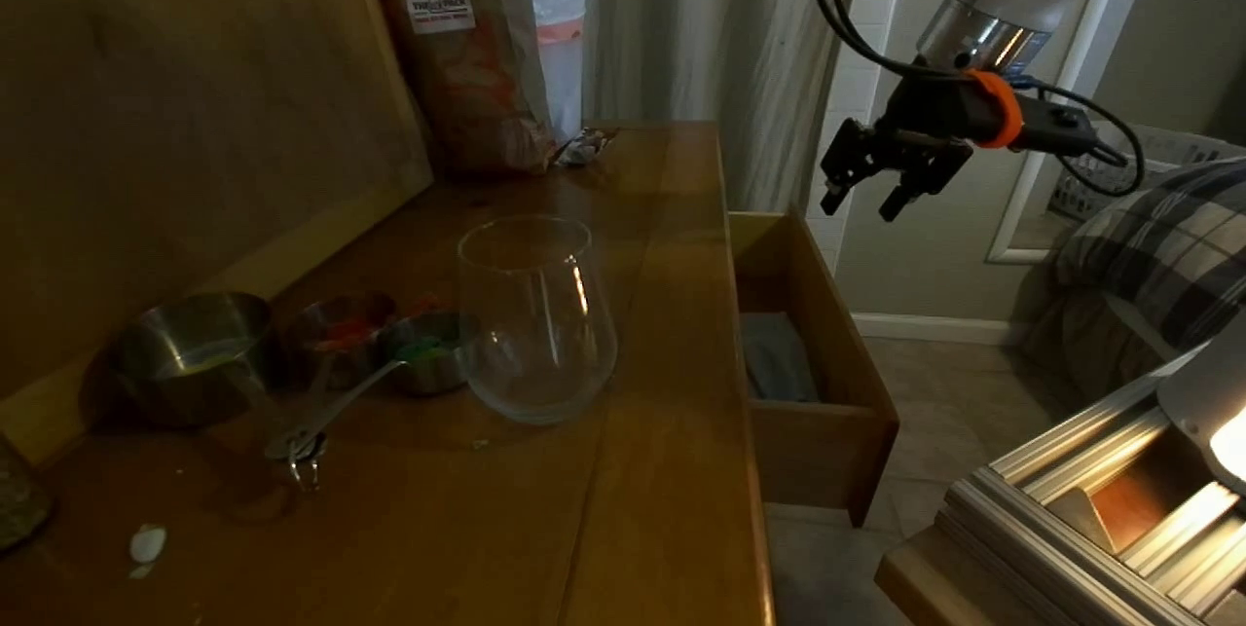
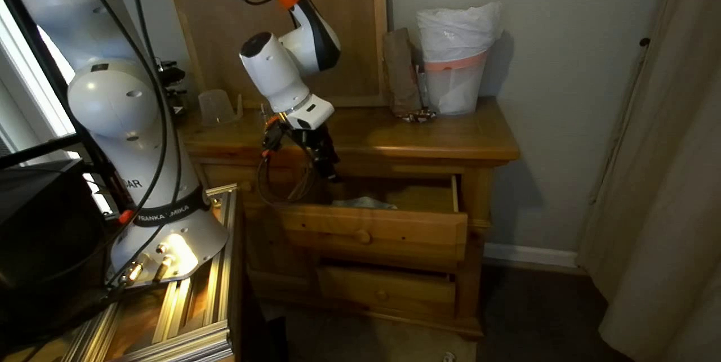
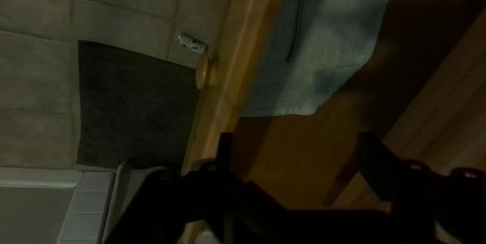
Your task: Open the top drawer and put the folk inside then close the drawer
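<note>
Two jaws stand spread on the gripper [image 1: 859, 209], tips angled downward, with nothing visible between them. We find them above the top drawer [image 2: 417, 232], which is pulled out so that its interior can be reached from overhead. In the wrist view, a slim, slightly curved handle [image 3: 298, 24] lies inside the drawer on a cloth [image 3: 338, 43]; we take it to be the fork, although its head is outside that view. We judge that the cloth acts as a liner and that spread jaws over the drawer agree with a fork already deposited; closing the drawer would then remain.

Materials: the drawer front is smooth, varnished wood with a straight upper edge. Its knob [image 3: 203, 71], rounded and wooden, offers a point for pulling. The cloth is grey-blue, matt and flat-lying. On the dresser [image 1: 672, 392] we identify a clear, round-bellied glass [image 1: 535, 344] between metal measuring cups [image 1: 190, 363] and the front edge.
</note>
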Robot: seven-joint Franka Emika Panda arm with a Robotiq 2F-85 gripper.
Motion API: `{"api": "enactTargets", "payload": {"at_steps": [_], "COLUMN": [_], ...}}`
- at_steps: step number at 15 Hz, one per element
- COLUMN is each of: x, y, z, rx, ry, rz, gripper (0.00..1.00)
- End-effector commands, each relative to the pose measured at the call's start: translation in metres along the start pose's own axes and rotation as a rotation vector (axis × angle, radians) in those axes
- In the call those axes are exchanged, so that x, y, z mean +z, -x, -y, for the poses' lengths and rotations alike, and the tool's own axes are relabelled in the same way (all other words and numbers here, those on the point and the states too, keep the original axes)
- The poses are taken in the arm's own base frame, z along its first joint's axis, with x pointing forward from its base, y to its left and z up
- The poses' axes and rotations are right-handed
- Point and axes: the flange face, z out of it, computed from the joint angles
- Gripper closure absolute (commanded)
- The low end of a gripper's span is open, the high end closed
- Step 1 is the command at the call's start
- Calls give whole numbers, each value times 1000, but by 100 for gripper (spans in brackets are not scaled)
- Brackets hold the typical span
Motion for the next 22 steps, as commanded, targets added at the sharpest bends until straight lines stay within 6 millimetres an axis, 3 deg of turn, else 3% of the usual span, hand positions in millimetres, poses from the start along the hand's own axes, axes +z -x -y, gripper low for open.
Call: {"api": "enactTargets", "payload": {"at_steps": [1,8,11,18,22], "x": [9,18,32,74,91], "y": [-12,-23,-21,-35,-39], "z": [-23,-75,-78,-63,-65], "rx": [27,126,138,135,133], "ry": [-30,36,37,-94,-68], "rz": [-10,7,35,34,53], "gripper": [48,97,100,100,100]}}
